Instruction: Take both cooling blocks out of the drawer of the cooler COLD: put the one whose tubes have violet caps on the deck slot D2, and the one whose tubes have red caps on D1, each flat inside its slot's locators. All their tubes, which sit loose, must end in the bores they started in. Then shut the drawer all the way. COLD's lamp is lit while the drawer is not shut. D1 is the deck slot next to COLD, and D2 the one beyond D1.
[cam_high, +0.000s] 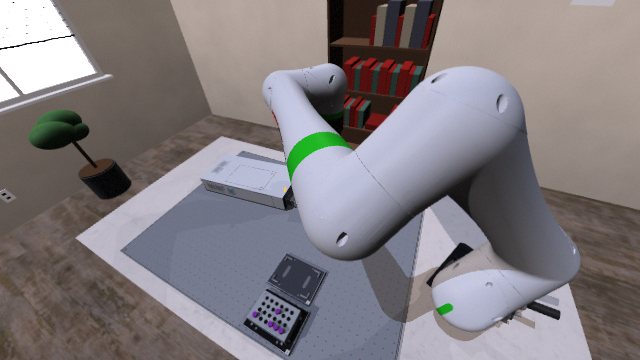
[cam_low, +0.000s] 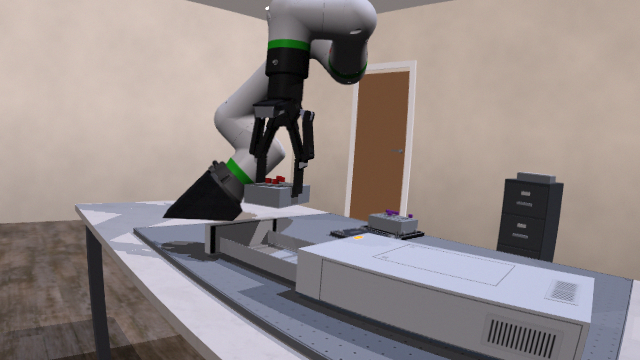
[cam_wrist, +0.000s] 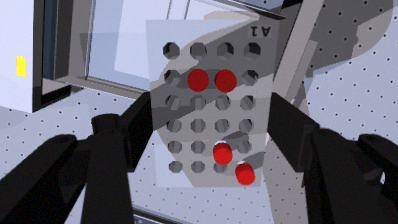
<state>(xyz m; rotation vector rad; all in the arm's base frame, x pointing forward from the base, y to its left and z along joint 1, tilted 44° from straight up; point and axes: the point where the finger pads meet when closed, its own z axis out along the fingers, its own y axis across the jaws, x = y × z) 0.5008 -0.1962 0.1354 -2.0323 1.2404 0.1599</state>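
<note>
Gripper (cam_low: 280, 188) (cam_wrist: 209, 108) fingers clasp the red-capped cooling block (cam_low: 276, 195) (cam_wrist: 210, 112) by 2 opposite sides, leaving its 4 loose tubes untouched, above the open drawer (cam_low: 257, 259) (cam_wrist: 117, 50). The violet-capped block (cam_high: 276, 316) (cam_low: 392, 223) occupies D2 (cam_high: 298, 336); D1 (cam_high: 297, 278) (cam_low: 348, 232) awaits this one. Level carriage should keep tubes seated. COLD (cam_high: 245, 176) (cam_low: 440, 280) shows its lamp (cam_high: 285, 189) (cam_low: 358, 237) (cam_wrist: 20, 66) lit because the drawer remains out.
</note>
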